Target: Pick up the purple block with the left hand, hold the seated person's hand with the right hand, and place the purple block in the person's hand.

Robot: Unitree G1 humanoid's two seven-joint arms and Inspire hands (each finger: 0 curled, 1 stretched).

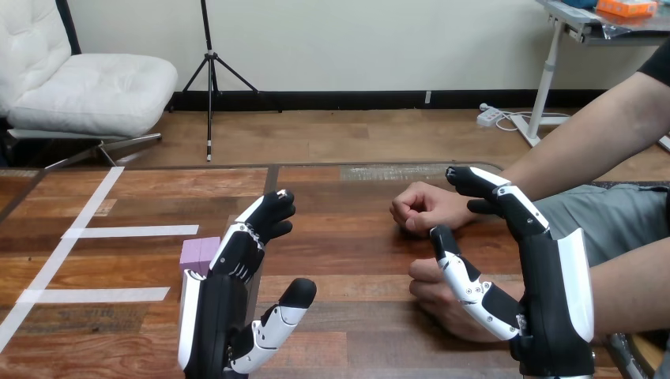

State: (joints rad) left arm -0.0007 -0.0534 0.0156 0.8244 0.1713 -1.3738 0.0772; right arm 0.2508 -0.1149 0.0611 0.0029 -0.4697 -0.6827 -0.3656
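Beside purple block [197,254], left hand [215,312], fingers [254,229] partly bent

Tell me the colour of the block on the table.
Purple. The block is partly hidden by the left hand; it shows best in the head view.

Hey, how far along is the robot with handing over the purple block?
Nothing looks finished. The purple block sits on the table behind the open left hand, not gripped. The right hand is open beside the person's nearer hand, not curled round it. Still to do: grasp the block, hold the hand, place the block.
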